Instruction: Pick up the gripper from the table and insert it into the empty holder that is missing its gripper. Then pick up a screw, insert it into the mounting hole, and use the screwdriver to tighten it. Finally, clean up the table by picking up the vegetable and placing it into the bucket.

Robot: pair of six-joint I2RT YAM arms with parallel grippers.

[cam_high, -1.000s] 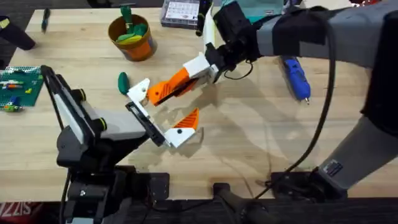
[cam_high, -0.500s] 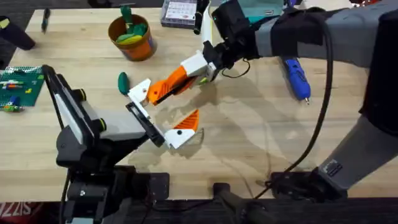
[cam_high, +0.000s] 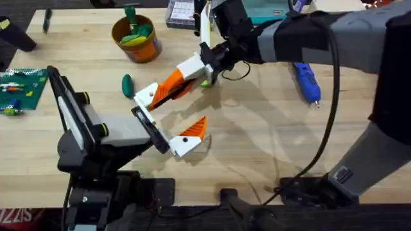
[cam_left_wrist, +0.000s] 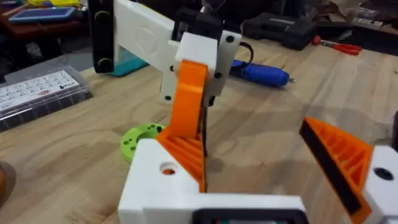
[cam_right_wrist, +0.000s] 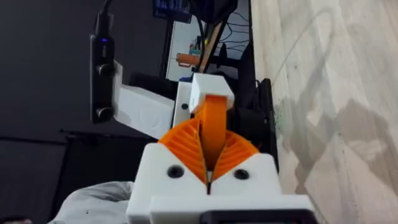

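Gripper first: the small orange ribbed plastic wedge, the gripper (cam_high: pixel 168 88), is seen from overhead pinched in the right end effector (cam_high: pixel 186 76), whose white fingers with orange pads are clamped together on it, and its far tip meets the white angular plastic block of the empty holder (cam_high: pixel 146 94) on the left arm. That holder is the landmark. Its partner finger, a white block with its own orange tip (cam_high: pixel 194 128), lies well apart from it toward the arms' bases, so the left end effector (cam_high: pixel 168 115) stands wide apart, presumably to leave room for the insertion. The small dark green oblong vegetable (cam_high: pixel 126 84) lies on the wooden desk (cam_high: pixel 257 141) just beside the holder, with the round orange bucket (cam_high: pixel 136 38), toy pieces in it, farther beyond. The blue cylindrical screwdriver (cam_high: pixel 306 79) lies well off from the holder, past the right arm. In the left wrist view the gripper (cam_left_wrist: pixel 189 99) stands nearly upright, its lower end seated against the holder (cam_left_wrist: pixel 168 186), apparently being pressed down into its slot; a bright green ring-shaped disc (cam_left_wrist: pixel 142 138) lies just behind the holder, and the screwdriver (cam_left_wrist: pixel 260 73) farther back. In the right wrist view the two orange ribbed pads (cam_right_wrist: pixel 183 146) close on the gripper (cam_right_wrist: pixel 214 124), which points straight ahead to the holder (cam_right_wrist: pixel 210 91); I judge the straight line is kept so the wedge slides in squarely.
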